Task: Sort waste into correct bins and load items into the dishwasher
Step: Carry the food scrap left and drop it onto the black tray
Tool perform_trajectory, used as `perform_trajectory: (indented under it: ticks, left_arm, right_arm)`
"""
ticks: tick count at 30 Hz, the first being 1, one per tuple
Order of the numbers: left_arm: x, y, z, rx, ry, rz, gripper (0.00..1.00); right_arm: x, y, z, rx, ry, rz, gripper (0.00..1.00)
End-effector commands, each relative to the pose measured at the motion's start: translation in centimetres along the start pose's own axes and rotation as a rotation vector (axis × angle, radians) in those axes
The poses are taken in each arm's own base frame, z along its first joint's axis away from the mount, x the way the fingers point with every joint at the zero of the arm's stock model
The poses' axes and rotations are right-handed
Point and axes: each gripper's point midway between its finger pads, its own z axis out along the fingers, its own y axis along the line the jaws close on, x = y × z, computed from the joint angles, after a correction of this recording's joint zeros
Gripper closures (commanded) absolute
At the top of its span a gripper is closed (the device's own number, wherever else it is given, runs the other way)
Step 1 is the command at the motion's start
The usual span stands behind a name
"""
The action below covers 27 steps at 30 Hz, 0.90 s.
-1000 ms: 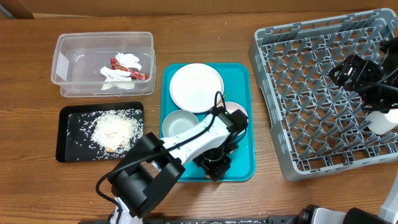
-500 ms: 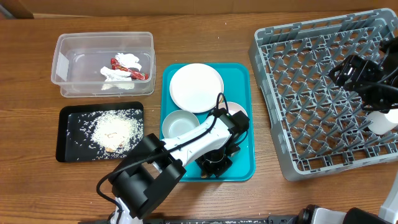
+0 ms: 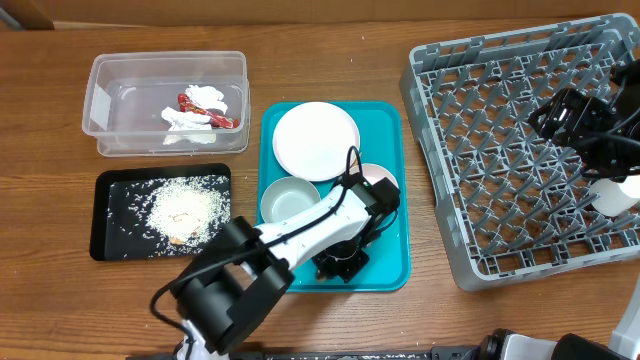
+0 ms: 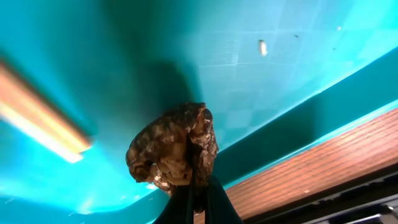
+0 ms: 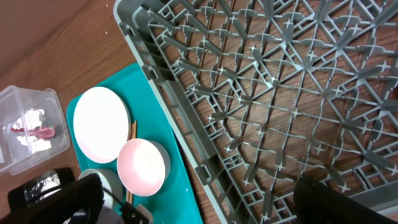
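My left fingers [image 4: 180,211] are pressed in on the brown food lump [image 4: 174,146], pinching it from above, low over the floor of the teal tray [image 4: 280,74] near its front edge, with the desk [image 4: 323,168] just past the rim. The lump looks soft, crumbly and probably a bit greasy, and it weighs next to nothing. My guess is a gentle pinch across its thick middle is the way to go. Squeeze harder and it'll likely smear or break apart, so I'd move it slowly.

The white bowl [image 3: 285,198] and plate [image 3: 315,140] sit in the same tray. The black tray [image 3: 110,225] with the rice [image 3: 185,205] is to its left, and the clear tub [image 3: 100,100] is behind that.

My right fingers [image 3: 572,118] hang over the grey rack [image 3: 500,150]. They're spread wide open.
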Motion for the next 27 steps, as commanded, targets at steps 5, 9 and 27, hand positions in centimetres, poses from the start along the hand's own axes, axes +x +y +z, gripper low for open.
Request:
perform_trajectory:
  ticks: [5,9,27]
  left_arm:
    - [-0.7,4.1,-9.1,-0.131,-0.331,-0.199,0.96]
    - [0.7,7.7,-11.9,-0.153,-0.423,-0.346,0.96]
    - [13.7,26.9,-9.4,-0.041,-0.388,-1.351,0.96]
  right_arm:
    - [-0.1,0.1,-0.2,0.004,-0.011,-0.013,0.0]
    - [-0.2,0.1,-0.2,0.004,-0.011,-0.013,0.0]
    - [-0.2,-0.2,-0.2,0.022,-0.015,-0.013,0.0]
